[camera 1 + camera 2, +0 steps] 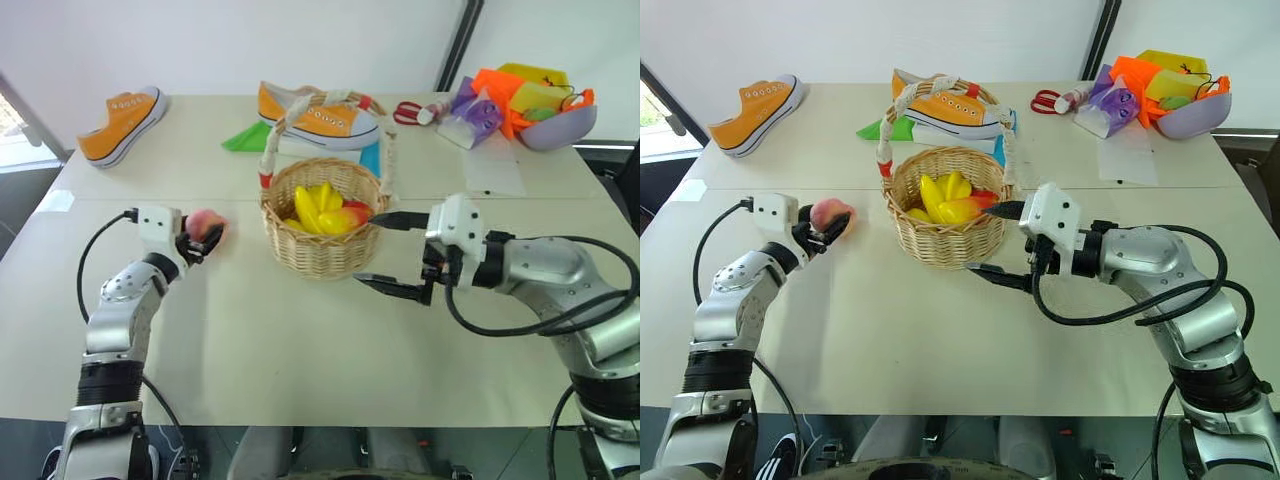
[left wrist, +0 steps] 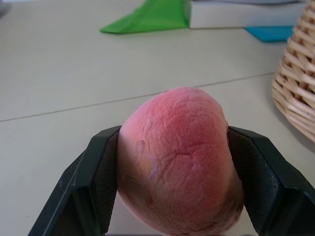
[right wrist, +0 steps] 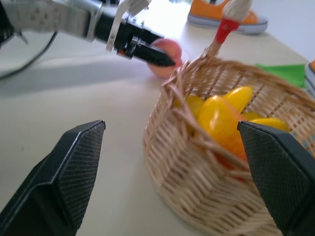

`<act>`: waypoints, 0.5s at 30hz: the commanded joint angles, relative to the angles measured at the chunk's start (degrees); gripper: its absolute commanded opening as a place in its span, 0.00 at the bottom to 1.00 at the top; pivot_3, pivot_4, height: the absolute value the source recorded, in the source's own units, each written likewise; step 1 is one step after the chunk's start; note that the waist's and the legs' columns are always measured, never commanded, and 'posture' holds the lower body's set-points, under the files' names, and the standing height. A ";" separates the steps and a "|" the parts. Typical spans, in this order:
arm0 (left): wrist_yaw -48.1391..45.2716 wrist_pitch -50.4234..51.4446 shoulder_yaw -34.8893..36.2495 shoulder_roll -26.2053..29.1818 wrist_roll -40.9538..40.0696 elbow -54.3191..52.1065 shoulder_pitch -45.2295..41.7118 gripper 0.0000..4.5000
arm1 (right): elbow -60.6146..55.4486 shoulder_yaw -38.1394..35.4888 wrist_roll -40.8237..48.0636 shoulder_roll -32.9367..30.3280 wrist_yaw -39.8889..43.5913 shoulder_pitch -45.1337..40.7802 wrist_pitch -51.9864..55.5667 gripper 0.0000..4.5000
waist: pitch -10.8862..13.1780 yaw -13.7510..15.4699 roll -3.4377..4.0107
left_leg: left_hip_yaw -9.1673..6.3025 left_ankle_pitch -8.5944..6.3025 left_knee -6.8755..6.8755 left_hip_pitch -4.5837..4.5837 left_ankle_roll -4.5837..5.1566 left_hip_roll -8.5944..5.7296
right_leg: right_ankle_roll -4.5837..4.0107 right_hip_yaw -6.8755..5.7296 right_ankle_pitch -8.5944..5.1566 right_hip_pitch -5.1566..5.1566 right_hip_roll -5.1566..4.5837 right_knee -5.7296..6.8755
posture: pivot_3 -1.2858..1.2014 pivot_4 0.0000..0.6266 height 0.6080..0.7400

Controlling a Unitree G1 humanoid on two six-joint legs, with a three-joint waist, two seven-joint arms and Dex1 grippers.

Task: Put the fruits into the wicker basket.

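Clamping the pink peach [image 1: 207, 226] between its two black fingers, the left gripper [image 1: 200, 240] sits low over the table [image 1: 300, 360], left of the wicker basket [image 1: 322, 220] and a little apart from it. Inside the basket lie the yellow banana [image 1: 318, 203] and the mango [image 1: 342, 219] — both resting against the woven wall. On the basket's right, the right gripper [image 1: 385, 253] hangs with its fingers spread wide, empty, one tip close to the rim — pointing left.
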 commanded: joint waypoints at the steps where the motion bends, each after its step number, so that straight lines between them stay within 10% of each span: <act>1: -6.35 0.70 3.97 3.27 -6.27 -9.67 3.88 0.66 | 0.70 -4.86 4.27 0.19 -0.86 -0.99 1.60 1.00 | 0.00 -0.01 0.00 | 0.00 0.00 -0.01 0.00 0.00 0.00 | 0.00 0.00 0.00 0.01 -0.01 -0.01 | 0.52 0.24 1.00; 9: -21.87 8.52 8.30 9.24 -29.44 -27.76 10.80 0.66 | 2.54 -9.76 9.48 -1.21 0.21 1.01 3.70 1.00 | 0.01 0.17 0.03 | 0.00 -0.01 0.01 0.00 0.01 0.03 | -0.04 0.01 -0.02 0.05 -0.02 -0.03 | 0.52 0.24 1.00; 15: -8.11 10.93 -5.29 0.57 -23.01 -30.83 -1.53 0.66 | 2.42 -10.09 8.92 -1.57 -1.01 1.93 2.87 1.00 | 0.00 0.21 0.01 | -0.01 -0.02 0.09 0.01 0.06 -0.07 | 0.00 -0.01 0.00 0.16 -0.05 -0.06 | 0.52 0.24 1.00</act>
